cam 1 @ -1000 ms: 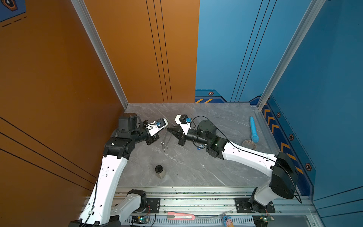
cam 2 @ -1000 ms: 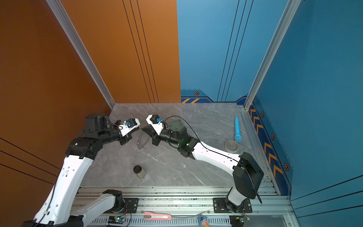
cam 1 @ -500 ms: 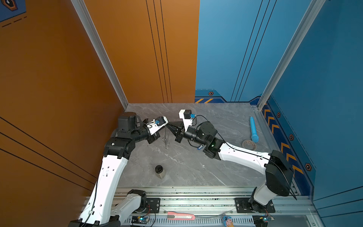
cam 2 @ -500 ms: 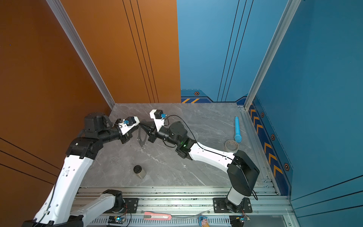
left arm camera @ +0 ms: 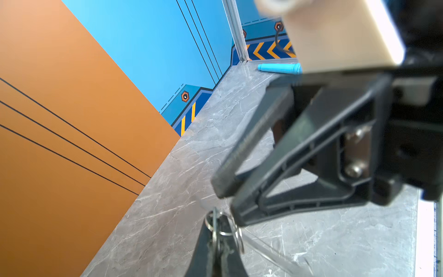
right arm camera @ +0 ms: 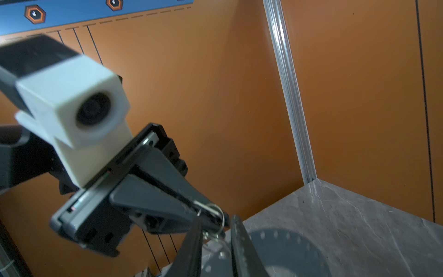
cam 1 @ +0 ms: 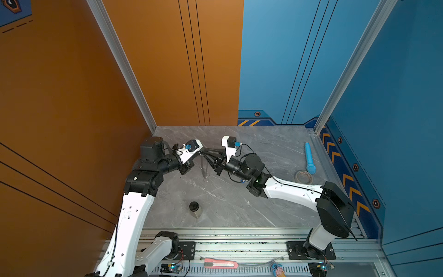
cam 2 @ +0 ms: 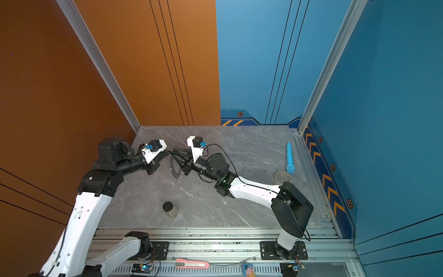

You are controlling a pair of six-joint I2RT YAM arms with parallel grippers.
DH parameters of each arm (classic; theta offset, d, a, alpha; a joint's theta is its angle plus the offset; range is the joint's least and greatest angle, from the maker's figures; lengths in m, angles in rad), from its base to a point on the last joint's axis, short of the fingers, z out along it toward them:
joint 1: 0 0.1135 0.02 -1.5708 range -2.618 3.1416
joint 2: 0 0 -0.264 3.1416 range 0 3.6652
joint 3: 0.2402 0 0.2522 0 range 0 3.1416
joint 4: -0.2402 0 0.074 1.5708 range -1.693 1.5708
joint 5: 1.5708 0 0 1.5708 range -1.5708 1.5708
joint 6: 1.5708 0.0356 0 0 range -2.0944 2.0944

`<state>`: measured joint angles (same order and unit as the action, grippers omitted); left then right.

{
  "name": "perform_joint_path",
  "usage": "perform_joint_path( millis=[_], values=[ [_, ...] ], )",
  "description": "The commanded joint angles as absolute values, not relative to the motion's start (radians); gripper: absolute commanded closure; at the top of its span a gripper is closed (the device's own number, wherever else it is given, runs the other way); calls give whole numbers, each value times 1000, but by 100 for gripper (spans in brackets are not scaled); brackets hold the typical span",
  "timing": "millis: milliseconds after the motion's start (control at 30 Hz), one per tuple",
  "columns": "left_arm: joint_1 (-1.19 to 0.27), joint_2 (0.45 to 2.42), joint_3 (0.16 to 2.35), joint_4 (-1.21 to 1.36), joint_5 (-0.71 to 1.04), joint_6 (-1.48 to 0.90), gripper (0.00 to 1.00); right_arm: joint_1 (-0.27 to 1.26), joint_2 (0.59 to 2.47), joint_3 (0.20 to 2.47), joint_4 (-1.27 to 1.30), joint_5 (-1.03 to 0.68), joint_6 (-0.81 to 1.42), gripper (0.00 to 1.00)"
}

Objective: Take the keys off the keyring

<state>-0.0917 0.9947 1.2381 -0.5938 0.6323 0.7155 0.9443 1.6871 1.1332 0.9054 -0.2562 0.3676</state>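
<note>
Currently we see the left gripper (left arm camera: 216,236) pinching a wire loop (right arm camera: 208,208) of the keyring (cam 2: 176,170), which hangs left of centre on the far side, with the right gripper (left arm camera: 227,202) slightly parted beside it; we judge the ring light, stiff and slick, best gripped at its loops; the keys are not visible.

Top view: keyring (cam 2: 176,171) rim loops too small to resolve. Wrist view: right tool (right arm camera: 217,225) cropped by the frame edge.
</note>
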Motion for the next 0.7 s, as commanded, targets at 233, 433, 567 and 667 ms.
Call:
perform_joint_path(
  millis=[233, 433, 567, 667],
  values=[
    [-72, 972, 1215, -574, 690, 706, 100, 918, 1561, 1132, 641, -335, 135, 74],
    [-71, 974, 1215, -578, 714, 706, 100, 897, 1561, 1209, 484, -401, 10, 69],
    [-70, 979, 1218, -581, 741, 706, 100, 881, 1576, 1279, 360, -458, -86, 65],
    [-71, 984, 1221, -581, 754, 701, 100, 858, 1590, 1321, 304, -507, -117, 64]
  ],
)
